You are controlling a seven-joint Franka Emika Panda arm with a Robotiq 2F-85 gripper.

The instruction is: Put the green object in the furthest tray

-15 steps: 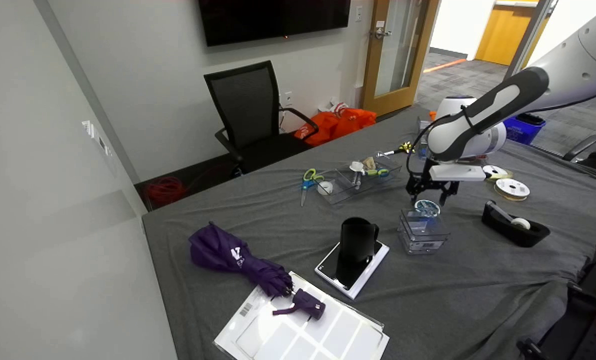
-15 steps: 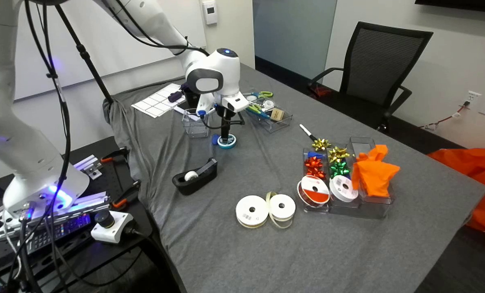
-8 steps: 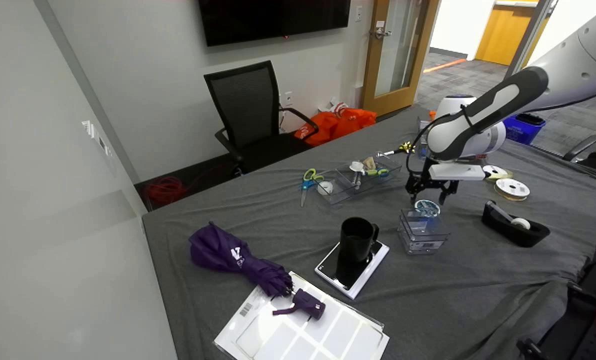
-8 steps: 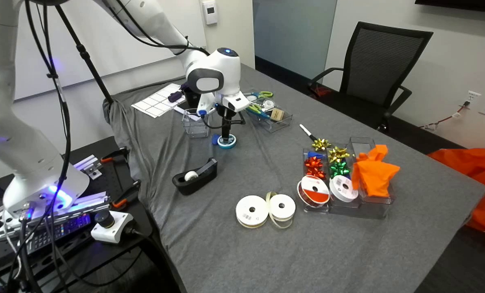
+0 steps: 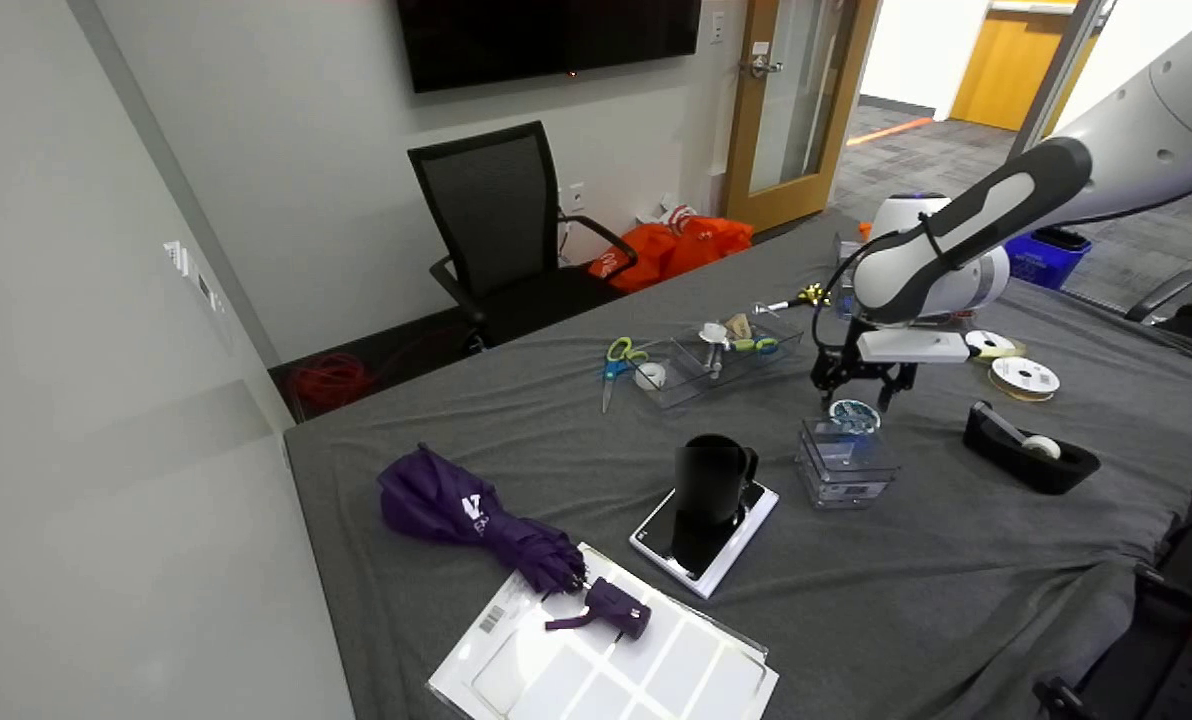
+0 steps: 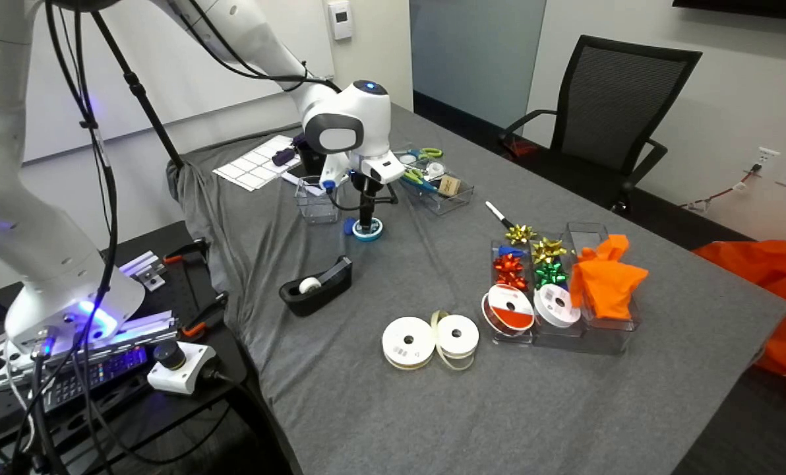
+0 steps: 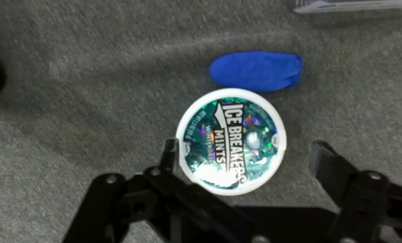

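The green object is a flat round teal-green mint tin with a white rim [image 7: 233,118]; it lies on the grey cloth and shows in both exterior views [image 5: 855,417] [image 6: 367,231]. My gripper [image 7: 245,143] is open just over it, its fingers on either side. In the wrist view the left fingertip overlaps the tin's rim and the right one is apart from it; contact is unclear. The gripper also shows in both exterior views [image 5: 855,398] [image 6: 366,223]. Clear trays hold scissors and tape [image 5: 678,393] [image 6: 455,203], and bows and ribbon spools [image 6: 584,341].
A blue item [image 7: 256,71] lies close beside the tin. A clear bin [image 5: 846,468] stands near it, its edge in the wrist view [image 7: 352,6]. A black tape dispenser [image 6: 316,290], ribbon spools [image 6: 409,338], a black mug [image 5: 714,480] and a purple umbrella [image 5: 486,525] lie around.
The arm's upper links have shifted very slightly. The gripper stays open over the tin, and the tin has not visibly moved.
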